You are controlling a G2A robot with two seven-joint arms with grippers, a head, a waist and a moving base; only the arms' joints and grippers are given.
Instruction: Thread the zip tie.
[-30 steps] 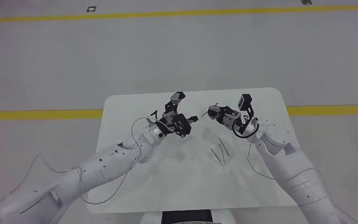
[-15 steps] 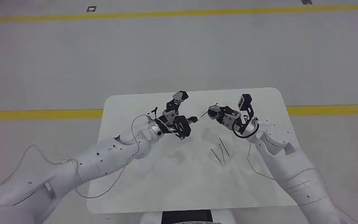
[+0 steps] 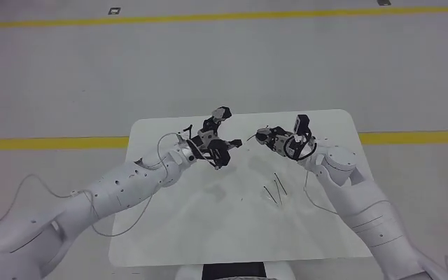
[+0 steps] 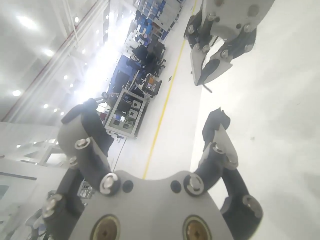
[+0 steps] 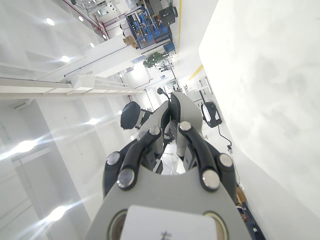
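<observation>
Left of centre in the top view, my left pincer hangs above the table, fingers spread wide and holding nothing. Just right of it, near the middle, a short dark end of the zip tie pokes out of my right pincer, whose fingers are pinched together on it. The two pincers are near each other but apart. To do this well, I judge I should bring the spread fingers squarely around that free end, closing only once it sits between the pads, with the right grip steady. Lower right of centre, spare ties lie on the table. I find no readable writing on the tie or the table.
</observation>
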